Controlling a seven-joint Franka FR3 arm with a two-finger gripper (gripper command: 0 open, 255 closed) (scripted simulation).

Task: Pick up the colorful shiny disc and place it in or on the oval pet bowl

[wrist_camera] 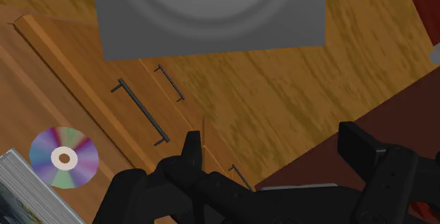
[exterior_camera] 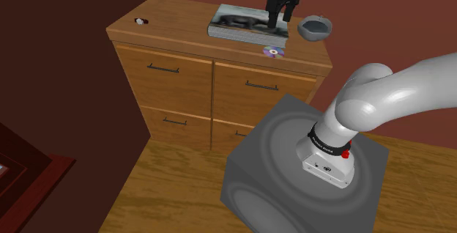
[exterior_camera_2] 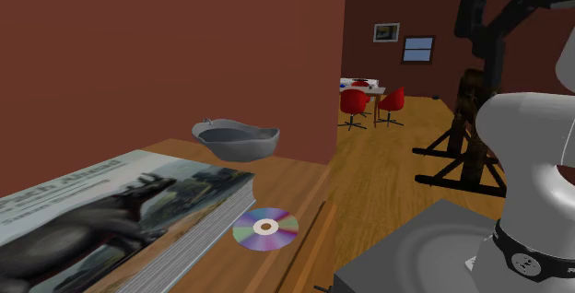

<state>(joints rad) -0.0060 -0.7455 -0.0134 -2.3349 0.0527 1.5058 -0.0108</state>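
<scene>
Stands at the approach, with nothing lifted yet. Find the disc (exterior_camera: 273,51) lying flat on the dresser (exterior_camera: 176,19), close to its front edge, just beside the front corner of the book (exterior_camera: 245,23), toward the end nearer the bowl (exterior_camera: 316,27). Find the bowl at the back of that same end, near the disc but apart from it, upright and seemingly empty. Note the claw (wrist_camera: 271,145) released, fingers spread wide with nothing between them, hanging above the book's end in the shoulder view and off to one side of the disc. Shift off the book toward the front edge, centre over the disc's hole, then come straight down. Expect trouble from so thin and flat a thing, probably too low for a plain pinch. Try straddling the rim with fingertips pressed to the wood, or nudging the disc slightly past the front edge to gain a lip for gripping. Keep clear of the book's corner during descent, to avoid landing a finger on the cover. Close gently, check for a level hold, lift only high enough to clear the bowl's rim, then carry across and release low inside.
</scene>
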